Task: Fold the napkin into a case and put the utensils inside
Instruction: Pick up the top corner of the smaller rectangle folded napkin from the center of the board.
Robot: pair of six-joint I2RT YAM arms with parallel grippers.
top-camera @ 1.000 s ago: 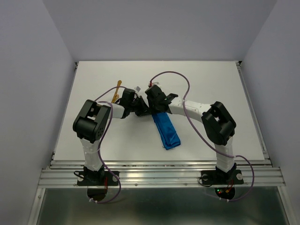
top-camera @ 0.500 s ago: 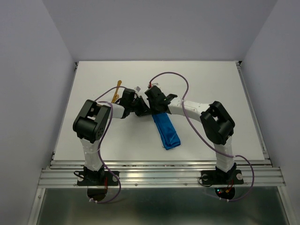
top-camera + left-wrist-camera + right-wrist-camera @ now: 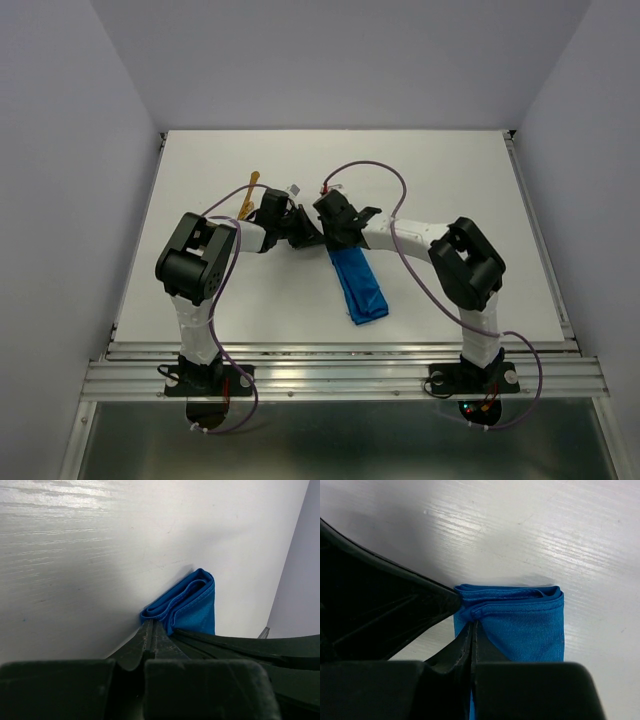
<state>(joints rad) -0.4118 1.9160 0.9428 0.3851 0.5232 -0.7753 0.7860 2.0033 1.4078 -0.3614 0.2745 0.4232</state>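
The narrow bright blue cloth case (image 3: 360, 288) is laid far-to-near, its far end pinched by the right end effector (image 3: 471, 622) and touched by the pressed-together left end effector (image 3: 151, 625).

Both arms crowd the middle of the tabletop (image 3: 450, 170). The left claw (image 3: 306, 233) and right claw (image 3: 336, 238) meet tip to tip at the far end of the case (image 3: 360, 290), blocking it. A utensil (image 3: 249, 196) lies far-left, just beyond the left arm. The right, far and near-left stretches are open.
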